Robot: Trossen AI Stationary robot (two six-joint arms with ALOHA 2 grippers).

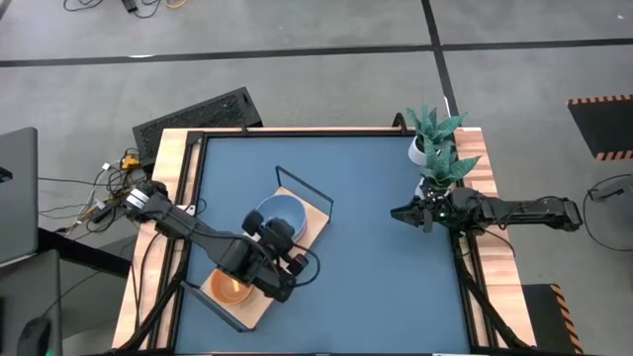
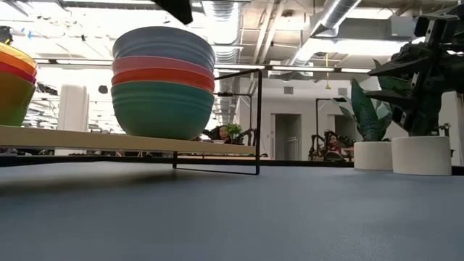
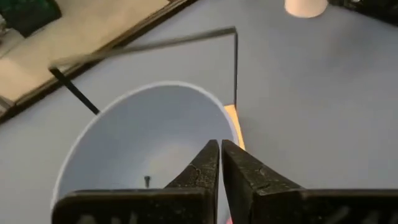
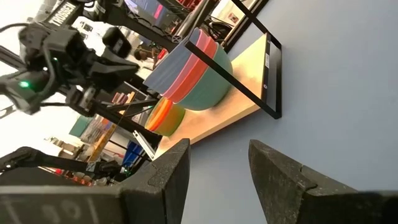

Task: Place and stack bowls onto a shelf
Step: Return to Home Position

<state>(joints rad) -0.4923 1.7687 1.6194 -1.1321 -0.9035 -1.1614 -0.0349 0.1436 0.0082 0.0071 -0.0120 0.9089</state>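
A stack of bowls stands on the light-wood shelf: teal at the bottom, then orange and pink, with a pale blue bowl on top. A second stack, yellow under red and orange, stands at the shelf's other end. My left gripper is shut and hangs just above the pale blue bowl, inside its rim. In the low view its tip is clear of the bowl. My right gripper is open and waits near the table's right edge.
The shelf's black wire frame rises at its far end beside the blue-topped stack. Two white pots with green plants stand at the far right corner, close to my right arm. Bare blue tabletop lies between shelf and right arm.
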